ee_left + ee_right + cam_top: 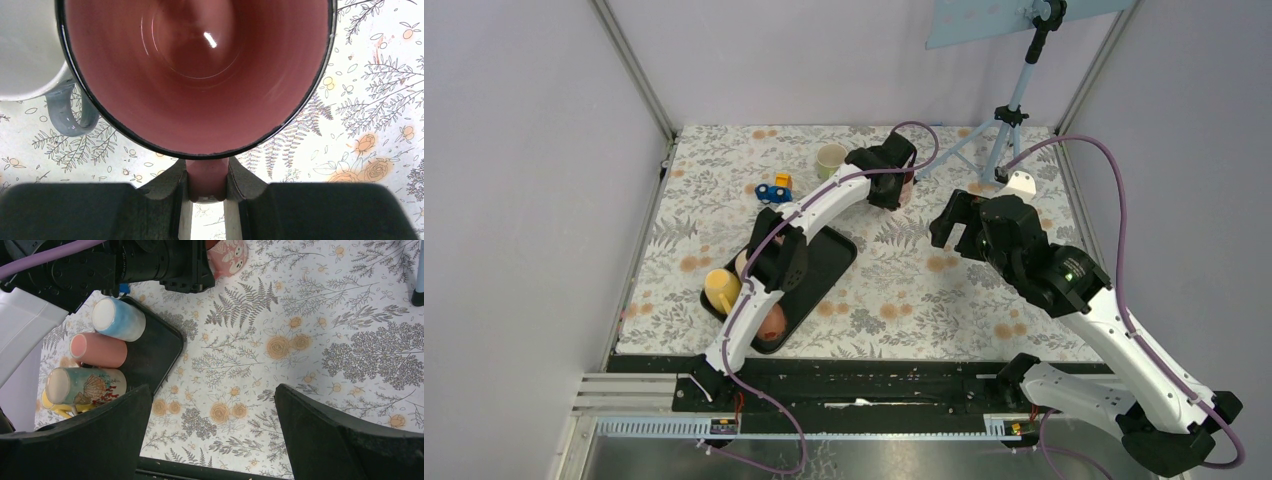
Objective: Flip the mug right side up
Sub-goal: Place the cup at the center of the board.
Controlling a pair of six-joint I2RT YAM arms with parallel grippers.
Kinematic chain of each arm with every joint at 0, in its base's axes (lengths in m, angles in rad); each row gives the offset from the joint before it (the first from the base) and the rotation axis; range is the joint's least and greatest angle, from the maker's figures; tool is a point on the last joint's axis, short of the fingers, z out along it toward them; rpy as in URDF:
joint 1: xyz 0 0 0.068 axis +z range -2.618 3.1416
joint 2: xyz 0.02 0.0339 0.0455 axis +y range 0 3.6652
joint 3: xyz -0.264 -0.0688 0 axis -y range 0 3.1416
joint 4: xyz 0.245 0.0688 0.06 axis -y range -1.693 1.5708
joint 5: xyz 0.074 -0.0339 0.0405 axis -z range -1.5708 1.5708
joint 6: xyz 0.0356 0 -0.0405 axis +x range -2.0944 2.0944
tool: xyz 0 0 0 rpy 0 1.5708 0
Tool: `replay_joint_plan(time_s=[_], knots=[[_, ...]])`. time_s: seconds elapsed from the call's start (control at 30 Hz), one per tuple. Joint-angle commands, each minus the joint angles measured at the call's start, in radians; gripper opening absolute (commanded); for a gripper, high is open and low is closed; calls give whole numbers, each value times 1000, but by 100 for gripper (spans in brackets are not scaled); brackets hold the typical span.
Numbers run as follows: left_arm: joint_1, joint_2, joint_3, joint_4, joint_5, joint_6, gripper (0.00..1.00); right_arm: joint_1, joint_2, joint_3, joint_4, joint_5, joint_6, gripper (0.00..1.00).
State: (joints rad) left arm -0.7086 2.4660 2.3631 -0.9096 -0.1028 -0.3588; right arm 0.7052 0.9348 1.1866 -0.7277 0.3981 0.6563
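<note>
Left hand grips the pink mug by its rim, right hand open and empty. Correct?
No: the left hand pinches the pink mug by its handle, not its rim, as the left wrist view shows. The right hand is open and empty.

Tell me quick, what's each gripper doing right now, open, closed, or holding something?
The left gripper is shut on the pink mug, pinching its handle.
The right gripper is open and holds nothing.
</note>
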Motion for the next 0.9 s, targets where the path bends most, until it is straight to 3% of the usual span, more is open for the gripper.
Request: replay_joint_plan(time_s=[0.0, 0.67, 0.87], knots=[[5, -35, 82, 81, -40, 4, 6, 4, 5, 24, 27, -12, 10, 100], [8, -35, 95, 80, -40, 13, 34, 4, 8, 30, 27, -28, 10, 100], [9, -36, 98, 80, -35, 12, 36, 4, 8, 34, 26, -29, 9, 100]])
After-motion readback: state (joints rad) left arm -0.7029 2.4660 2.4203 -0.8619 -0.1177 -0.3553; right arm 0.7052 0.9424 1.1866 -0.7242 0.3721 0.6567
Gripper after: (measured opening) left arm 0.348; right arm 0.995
